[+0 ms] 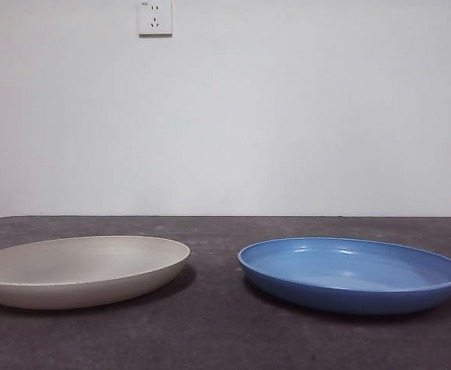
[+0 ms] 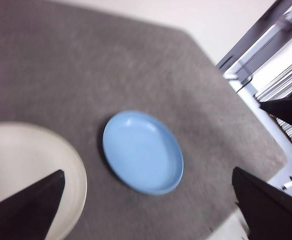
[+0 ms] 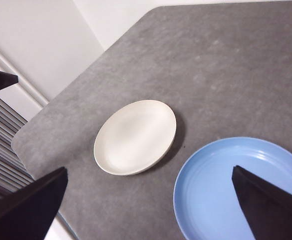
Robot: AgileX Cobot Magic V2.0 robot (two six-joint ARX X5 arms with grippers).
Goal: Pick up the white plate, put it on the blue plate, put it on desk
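The white plate [image 1: 79, 268] lies on the dark grey desk [image 1: 225, 331] at the left of the front view. The blue plate [image 1: 352, 271] lies beside it at the right, apart from it. Neither gripper shows in the front view. My left gripper [image 2: 148, 220] is open, high above the desk, with the white plate [image 2: 21, 170] under one jaw and the blue plate [image 2: 143, 151] ahead. My right gripper [image 3: 148, 215] is open, high above the desk, over the blue plate [image 3: 235, 190], with the white plate [image 3: 136, 136] ahead.
A white wall with a power socket [image 1: 155, 17] stands behind the desk. The desk's edges and corner show in the wrist views [image 3: 23, 137], with slatted panels beyond them [image 2: 285, 80].
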